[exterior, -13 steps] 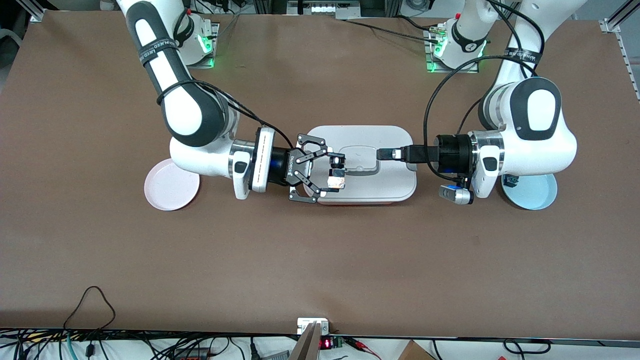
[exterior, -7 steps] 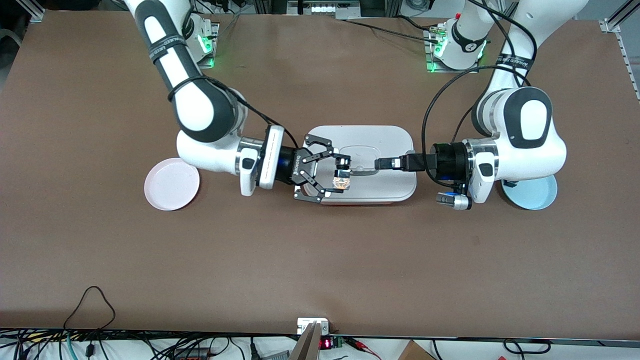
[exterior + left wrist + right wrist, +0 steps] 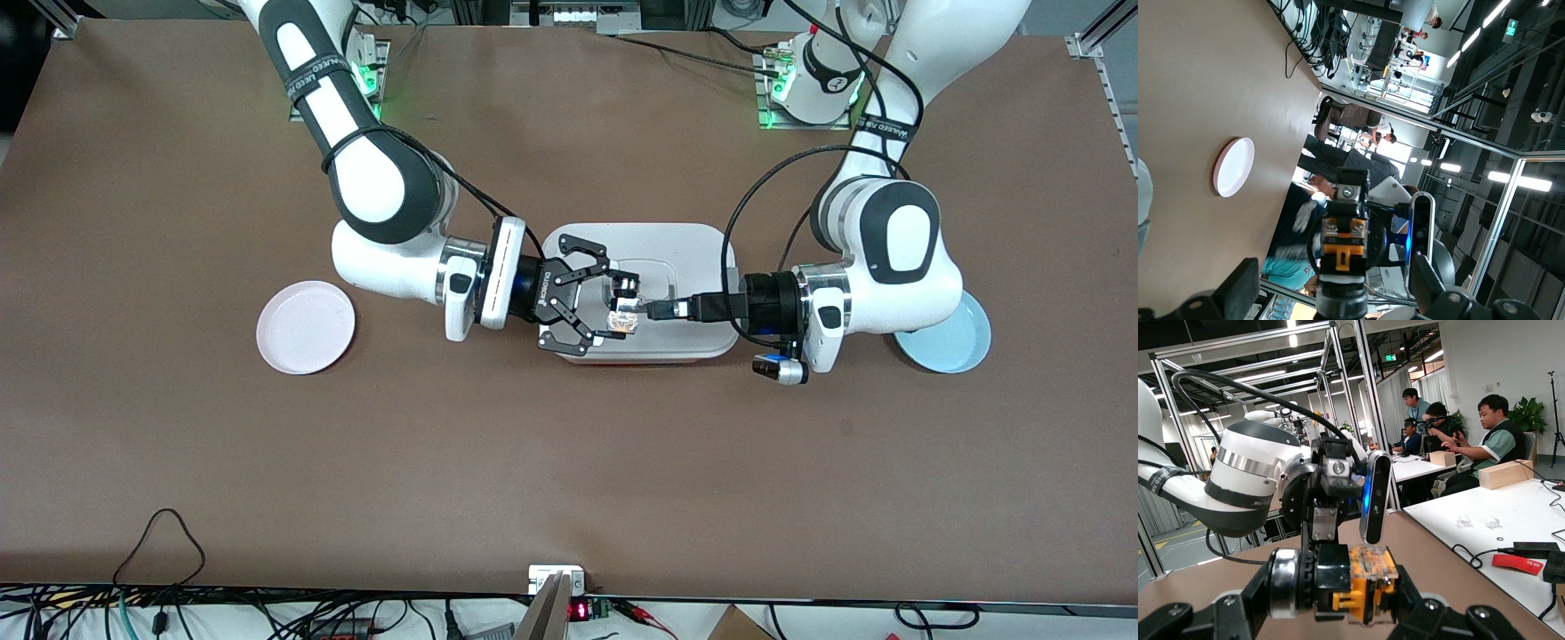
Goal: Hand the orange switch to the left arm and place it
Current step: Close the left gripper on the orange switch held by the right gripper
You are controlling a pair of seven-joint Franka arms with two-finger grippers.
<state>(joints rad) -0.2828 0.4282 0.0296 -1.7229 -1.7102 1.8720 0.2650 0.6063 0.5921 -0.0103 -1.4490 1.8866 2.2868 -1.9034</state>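
Desk (image 3: 569, 462): a broad brown surface filled the front view, matte and evenly lit.
Desk edges: silver aluminium rails (image 3: 1116, 84) ran along the corners by the arm bases.
Cables (image 3: 160, 542): a black loop lay on the desk's near edge, above a tangle of wires and a small red display (image 3: 579, 610).
Frame (image 3: 1338, 393): silver aluminium posts and crossbars rose around the rig.
Ceiling: dark, with long strip lights (image 3: 1265, 370) and a green exit sign (image 3: 1391, 357).
People (image 3: 1495, 433): three sat at white tables, with a potted plant (image 3: 1528, 413) by a pale wall.
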